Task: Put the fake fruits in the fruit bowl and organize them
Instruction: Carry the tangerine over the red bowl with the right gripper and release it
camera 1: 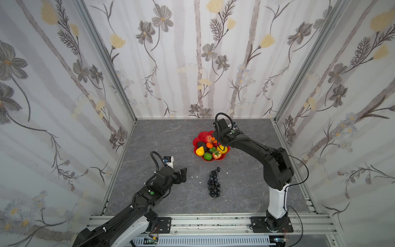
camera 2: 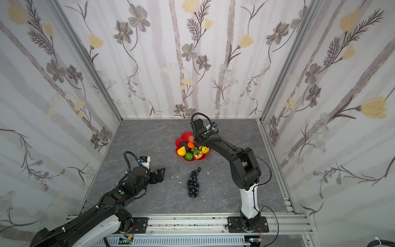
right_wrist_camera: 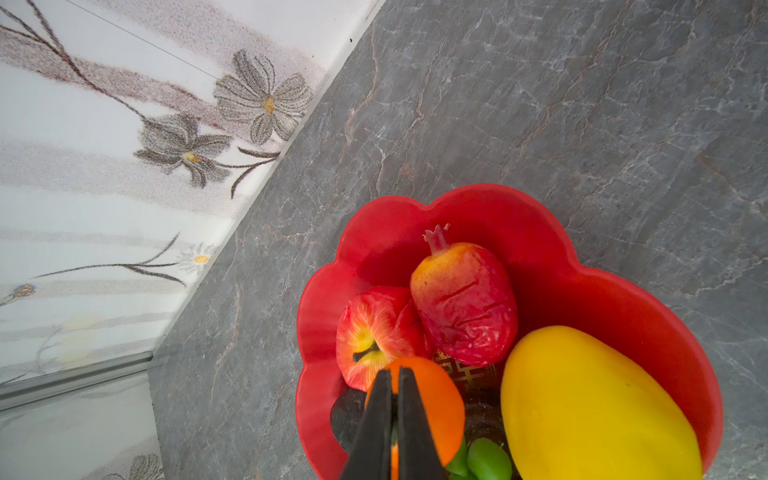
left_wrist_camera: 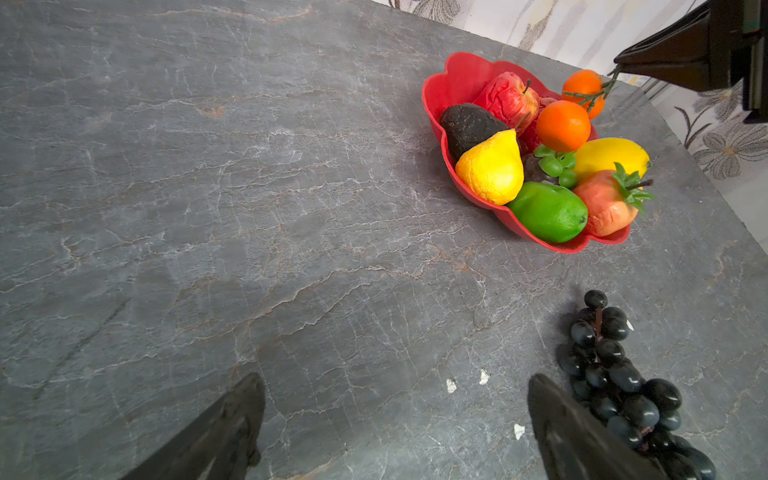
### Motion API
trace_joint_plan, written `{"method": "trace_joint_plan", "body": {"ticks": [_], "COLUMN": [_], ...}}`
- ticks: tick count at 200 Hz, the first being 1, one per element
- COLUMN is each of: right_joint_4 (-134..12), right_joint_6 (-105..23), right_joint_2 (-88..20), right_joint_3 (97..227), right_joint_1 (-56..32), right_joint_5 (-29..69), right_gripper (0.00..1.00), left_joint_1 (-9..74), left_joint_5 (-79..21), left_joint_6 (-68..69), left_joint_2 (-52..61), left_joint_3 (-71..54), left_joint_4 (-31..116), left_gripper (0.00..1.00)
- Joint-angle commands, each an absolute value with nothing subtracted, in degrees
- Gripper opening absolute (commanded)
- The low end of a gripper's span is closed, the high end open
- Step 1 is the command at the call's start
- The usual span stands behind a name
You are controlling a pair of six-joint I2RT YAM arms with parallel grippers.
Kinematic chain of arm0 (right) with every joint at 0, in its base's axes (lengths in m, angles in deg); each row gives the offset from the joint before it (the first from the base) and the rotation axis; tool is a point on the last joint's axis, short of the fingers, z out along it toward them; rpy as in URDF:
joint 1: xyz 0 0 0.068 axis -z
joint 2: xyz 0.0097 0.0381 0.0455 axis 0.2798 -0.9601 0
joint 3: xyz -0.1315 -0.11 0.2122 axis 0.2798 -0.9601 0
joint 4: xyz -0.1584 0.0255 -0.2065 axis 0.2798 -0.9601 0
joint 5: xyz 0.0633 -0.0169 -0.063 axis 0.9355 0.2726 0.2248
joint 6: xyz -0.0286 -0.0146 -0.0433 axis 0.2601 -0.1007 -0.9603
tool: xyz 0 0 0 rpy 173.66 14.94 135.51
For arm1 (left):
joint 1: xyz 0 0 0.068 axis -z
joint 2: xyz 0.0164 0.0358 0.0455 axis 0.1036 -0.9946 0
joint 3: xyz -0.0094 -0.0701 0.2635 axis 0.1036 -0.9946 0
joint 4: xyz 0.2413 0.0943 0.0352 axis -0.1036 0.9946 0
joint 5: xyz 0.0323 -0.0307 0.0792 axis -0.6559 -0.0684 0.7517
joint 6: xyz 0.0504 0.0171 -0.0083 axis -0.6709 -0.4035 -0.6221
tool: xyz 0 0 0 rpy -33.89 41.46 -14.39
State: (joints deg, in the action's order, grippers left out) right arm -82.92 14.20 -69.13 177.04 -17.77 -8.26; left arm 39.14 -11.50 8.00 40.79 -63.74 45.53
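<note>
The red scalloped fruit bowl (camera 1: 197, 136) (camera 2: 181, 138) (left_wrist_camera: 457, 70) (right_wrist_camera: 498, 208) sits mid-table holding several fake fruits: a yellow pear (left_wrist_camera: 492, 166), a green lime (left_wrist_camera: 548, 212), a dark avocado (left_wrist_camera: 469, 124), a red apple (left_wrist_camera: 507, 97), a pomegranate (right_wrist_camera: 465, 303) and a yellow mango (right_wrist_camera: 590, 407). My right gripper (right_wrist_camera: 395, 378) (left_wrist_camera: 619, 66) hangs over the bowl, shut on the green stem of a small orange (left_wrist_camera: 582, 85). A black grape bunch (camera 1: 214, 182) (camera 2: 193, 182) (left_wrist_camera: 615, 374) lies on the table nearer the front. My left gripper (camera 1: 181, 174) (camera 2: 159, 174) (left_wrist_camera: 395, 382) is open and empty, left of the grapes.
A few white crumbs (left_wrist_camera: 451, 385) lie on the grey stone tabletop (camera 1: 162, 141) between the left gripper and the grapes. Floral walls enclose the table on three sides. An aluminium rail (camera 1: 213, 220) carrying both arm bases runs along the front edge.
</note>
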Motion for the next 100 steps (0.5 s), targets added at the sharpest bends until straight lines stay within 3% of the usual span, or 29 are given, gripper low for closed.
{"method": "trace_joint_plan", "body": {"ticks": [1,68,100], "right_joint_4": [-83.39,-83.32,-82.74], "right_joint_6": [15.19,14.73,14.51], "right_joint_2": [-69.71,-70.68,-70.39], "right_joint_3": [177.77,177.86,177.7], "right_joint_1": [-17.96,-18.21,-18.28], "right_joint_5": [-9.47,-8.76,-7.74], "right_gripper": [0.0,0.0,0.12], "left_joint_1": [39.16,39.17,39.17], "left_joint_5": [-11.12,-10.95,-10.85], "left_joint_6": [7.81,7.78,7.76], "left_joint_2": [40.69,40.59,40.61], "left_joint_3": [-63.34,-63.33,-63.34], "left_joint_4": [45.21,45.16,45.25], "left_gripper": [1.0,1.0,1.0]}}
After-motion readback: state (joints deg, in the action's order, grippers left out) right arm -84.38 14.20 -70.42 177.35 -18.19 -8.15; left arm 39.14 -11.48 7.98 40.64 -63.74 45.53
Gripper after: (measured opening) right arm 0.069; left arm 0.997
